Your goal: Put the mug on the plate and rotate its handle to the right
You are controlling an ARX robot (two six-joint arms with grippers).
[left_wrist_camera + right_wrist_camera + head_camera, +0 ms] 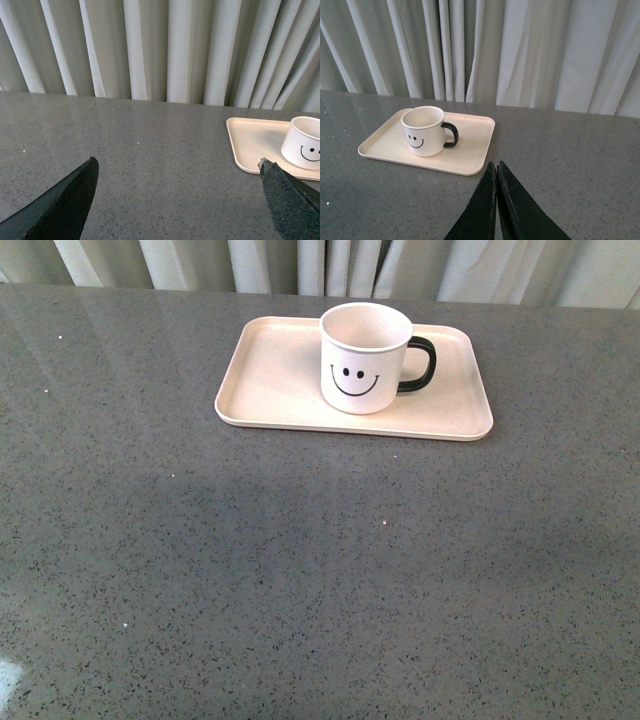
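Note:
The white mug [364, 358] with a black smiley face stands upright on the cream-beige plate [270, 380] at the far middle of the table. Its black handle [422, 365] points to the right. Neither gripper shows in the front view. My left gripper [177, 167] is open and empty, away from the plate [250, 142], with the mug [304, 142] at the edge of that view. My right gripper [496, 166] is shut on nothing, a little short of the plate [470, 150]; the mug [424, 131] and handle [451, 135] show beyond it.
The grey speckled table [300, 570] runs to pale curtains [300, 265] behind the plate. Nothing else stands on the table in these views.

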